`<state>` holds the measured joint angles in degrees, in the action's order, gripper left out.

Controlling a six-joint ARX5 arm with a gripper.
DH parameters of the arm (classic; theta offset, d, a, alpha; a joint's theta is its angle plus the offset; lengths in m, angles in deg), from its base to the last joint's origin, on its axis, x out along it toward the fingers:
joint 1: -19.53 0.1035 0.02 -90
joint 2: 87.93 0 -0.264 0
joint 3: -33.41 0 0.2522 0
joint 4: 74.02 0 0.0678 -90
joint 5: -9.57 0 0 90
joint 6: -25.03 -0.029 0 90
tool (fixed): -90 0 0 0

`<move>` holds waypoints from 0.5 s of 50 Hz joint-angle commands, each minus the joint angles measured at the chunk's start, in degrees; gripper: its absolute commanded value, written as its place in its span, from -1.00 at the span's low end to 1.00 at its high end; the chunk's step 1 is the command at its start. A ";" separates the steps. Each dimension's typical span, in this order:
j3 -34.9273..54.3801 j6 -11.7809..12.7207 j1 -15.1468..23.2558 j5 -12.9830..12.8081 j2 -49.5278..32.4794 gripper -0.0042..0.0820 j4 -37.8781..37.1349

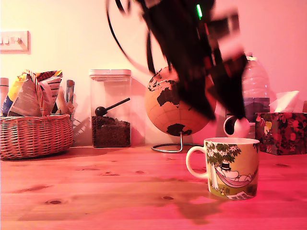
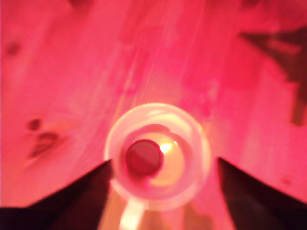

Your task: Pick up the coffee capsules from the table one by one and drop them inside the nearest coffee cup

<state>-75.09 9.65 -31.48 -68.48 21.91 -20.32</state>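
gripper (image 1: pixel 225 112): blurred, hangs above the mug in exterior view; wrist view shows two dark fingers (image 2: pixel 72 201) spread wide, nothing between them, released
coffee capsule (image 2: pixel 144 157): one seen, dark round, lying inside the mug, wrist view only
coffee cup (image 1: pixel 232 167): cream mug with hammock print, upright on table, exterior view's right, handle to that view's left
table (image 1: pixel 96 191): knotty pine
behind: wicker basket (image 1: pixel 34 136), clear jar (image 1: pixel 110 109), globe (image 1: pixel 172 108), tissue box (image 1: pixel 282 132)
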 commanded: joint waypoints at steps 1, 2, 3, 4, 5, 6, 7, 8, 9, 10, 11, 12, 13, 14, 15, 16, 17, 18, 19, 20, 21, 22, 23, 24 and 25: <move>-0.63 -0.07 0.98 0.48 -1.95 -0.98 1.16; -0.63 -0.02 1.38 0.72 -2.32 -0.93 1.60; -0.63 -0.02 1.77 1.03 -2.51 -0.92 2.01; -0.63 -0.02 2.23 1.40 -2.82 -0.93 2.38; -0.63 -0.02 2.69 1.79 -3.08 -0.93 2.82; -0.63 0.70 3.21 2.27 -3.32 -0.93 3.32; -0.61 0.70 3.76 2.78 -3.54 -0.93 3.85; -0.61 0.70 4.35 3.39 -3.78 -0.93 4.37; -0.55 1.25 4.98 4.07 -4.00 -0.93 4.83; -0.44 1.25 5.62 4.68 -4.24 -0.93 5.16; -0.31 1.25 6.21 5.20 -4.37 -0.93 5.27; -0.07 1.25 6.84 5.81 -4.68 -0.93 5.33; 0.22 1.25 7.50 6.32 -5.01 -0.93 5.29; 0.52 1.25 8.11 6.78 -5.29 -0.93 5.14; 0.87 1.44 8.68 7.15 -5.51 -0.93 4.87; 1.22 1.44 9.20 7.32 -5.84 -0.93 4.68; 1.60 1.44 9.77 7.43 -6.21 -0.93 4.59; 1.90 1.44 10.27 7.61 -6.56 -0.93 4.59; 2.23 1.44 10.78 7.76 -6.86 -0.93 4.57; 2.54 1.44 11.21 7.85 -7.13 -0.93 4.55; 2.75 1.44 11.63 8.02 -7.43 -0.93 4.63; 3.02 1.44 12.02 8.17 -7.76 -0.93 4.68; 3.30 1.44 12.31 8.22 -8.04 -0.94 4.59; 3.61 1.44 12.55 8.22 -8.37 -0.94 4.42; 3.96 1.44 12.76 8.22 -8.72 -0.94 4.22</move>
<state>-72.90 10.99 -18.12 -60.83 15.81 -15.55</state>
